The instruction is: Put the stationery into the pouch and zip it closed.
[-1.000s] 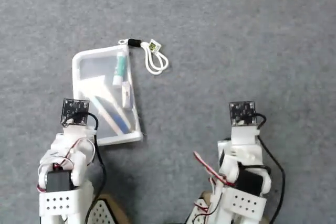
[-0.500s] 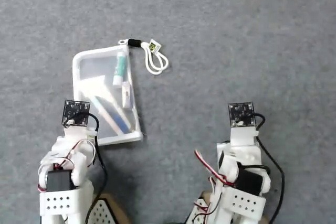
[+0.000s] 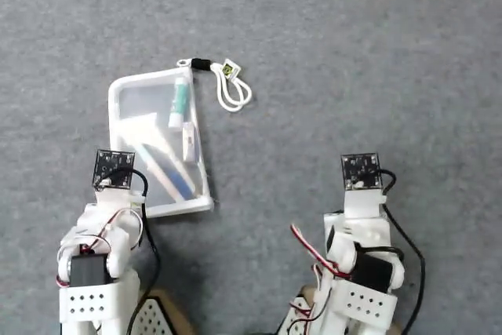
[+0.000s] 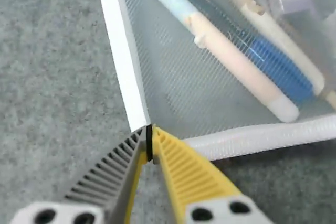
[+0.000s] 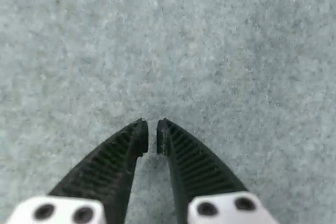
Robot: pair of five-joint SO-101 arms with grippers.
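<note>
Your left jaws were pressed together at the near corner of the pouch; your right jaws were all but closed, holding nothing. The pouch lay at 10 o'clock on the counter, with the pens inside. The zip pull sat at its 1 o'clock corner, so the job looked nearly done.

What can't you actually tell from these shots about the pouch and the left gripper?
- High view: the zipper is too small to tell whether it is fully closed.
- High view: the pouch has its near corner hidden under the camera board.
- Left wrist view: the left gripper is shut at the pouch corner; its tips hide whether fabric is pinched.
- Left wrist view: the pens are cut off by the edge.
</note>
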